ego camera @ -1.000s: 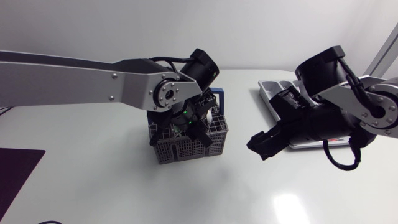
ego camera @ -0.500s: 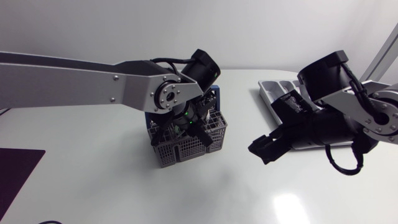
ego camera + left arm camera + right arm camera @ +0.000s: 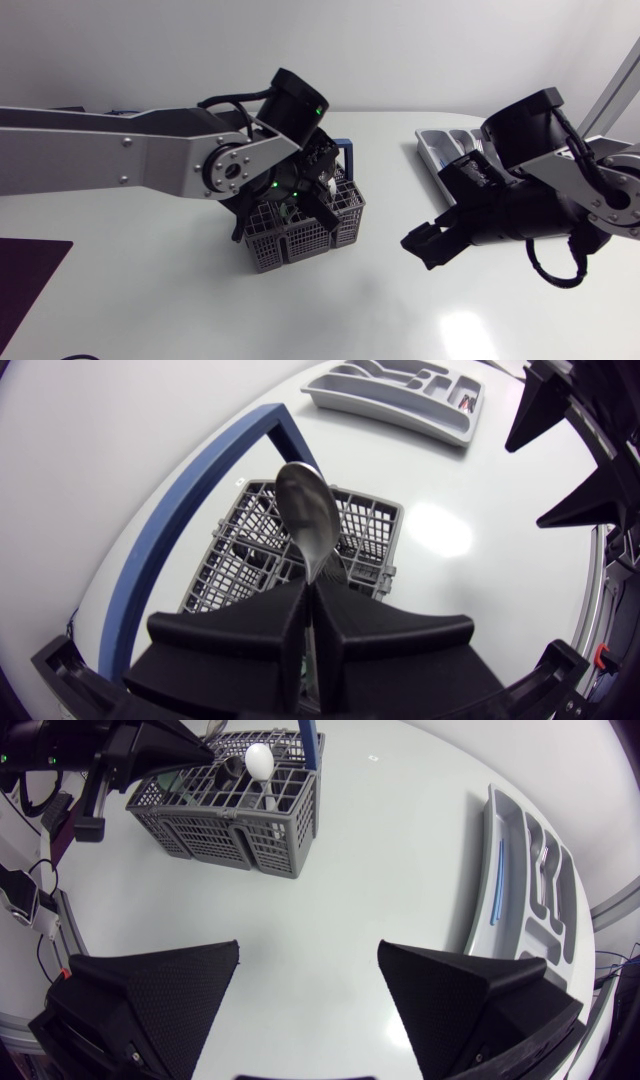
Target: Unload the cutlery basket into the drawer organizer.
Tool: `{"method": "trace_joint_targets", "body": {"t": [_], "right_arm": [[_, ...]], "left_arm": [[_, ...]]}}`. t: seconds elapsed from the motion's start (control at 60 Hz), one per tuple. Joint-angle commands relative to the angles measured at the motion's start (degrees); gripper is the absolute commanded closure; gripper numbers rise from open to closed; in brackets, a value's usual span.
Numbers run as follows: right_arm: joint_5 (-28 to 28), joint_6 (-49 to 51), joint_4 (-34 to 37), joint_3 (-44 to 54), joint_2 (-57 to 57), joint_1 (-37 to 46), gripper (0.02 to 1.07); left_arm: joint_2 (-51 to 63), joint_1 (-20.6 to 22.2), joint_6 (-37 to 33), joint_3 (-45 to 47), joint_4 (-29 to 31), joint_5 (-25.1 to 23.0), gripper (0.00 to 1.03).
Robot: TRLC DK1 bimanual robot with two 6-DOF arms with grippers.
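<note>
A grey wire cutlery basket (image 3: 300, 228) with a blue handle (image 3: 190, 530) stands mid-table. My left gripper (image 3: 303, 200) hangs just over it, shut on the handle of a metal spoon (image 3: 308, 520), whose bowl points out past the fingertips over the basket's compartments. The right wrist view shows a pale spoon bowl (image 3: 259, 762) above the basket (image 3: 220, 820), beside my left gripper (image 3: 160, 745). The grey drawer organizer (image 3: 440, 148) lies at the far right. My right gripper (image 3: 425, 243) is open and holds nothing, low over the table between basket and organizer.
The organizer (image 3: 530, 890) has several compartments; one long slot holds a blue item (image 3: 497, 870), and a small dark and red thing (image 3: 465, 402) lies in an end slot. Bare white table (image 3: 380, 850) lies between basket and organizer.
My left gripper has closed on the spoon, and has risen a little, still over the basket. The right arm has drifted slightly lower.
</note>
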State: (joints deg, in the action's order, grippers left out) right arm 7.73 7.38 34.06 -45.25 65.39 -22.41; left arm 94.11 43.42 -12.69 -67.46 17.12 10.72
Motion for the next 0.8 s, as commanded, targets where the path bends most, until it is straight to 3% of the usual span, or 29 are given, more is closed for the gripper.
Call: {"method": "trace_joint_targets", "body": {"t": [0.0, 0.167, 0.317, 0.417, 0.633, 0.783], "right_arm": [[0.4, 0.7, -0.4, 1.7, -0.7, 0.1, 0.07], [0.4, 0.8, -0.4, 2.1, -0.7, 0.0, 0.07], [1.4, 1.1, -1.3, 2.0, -1.9, -0.3, 0.07], [1.8, 1.7, -2.2, 1.8, -3.4, -0.3, 0.07], [5.4, 1.2, -3.2, 1.0, -6.0, -0.3, 0.07], [7.4, -0.5, -3.5, -0.6, -7.1, -0.5, 0.07]], "left_arm": [[-2.4, -1.5, -1.2, 3.9, -3.4, -2.0, 0.99], [-7.0, -3.0, -0.8, 9.9, -13.3, -6.8, 0.99], [-11.8, -4.7, 0.6, 11.0, -16.7, -12.0, 0.99], [-12.8, -7.4, 4.7, 9.7, -16.8, -19.9, 0.99], [-13.9, -8.7, 8.3, 6.6, -14.8, -27.4, 0.99], [-12.1, -9.3, 13.2, 3.2, -11.3, -36.2, 0.99]]}}
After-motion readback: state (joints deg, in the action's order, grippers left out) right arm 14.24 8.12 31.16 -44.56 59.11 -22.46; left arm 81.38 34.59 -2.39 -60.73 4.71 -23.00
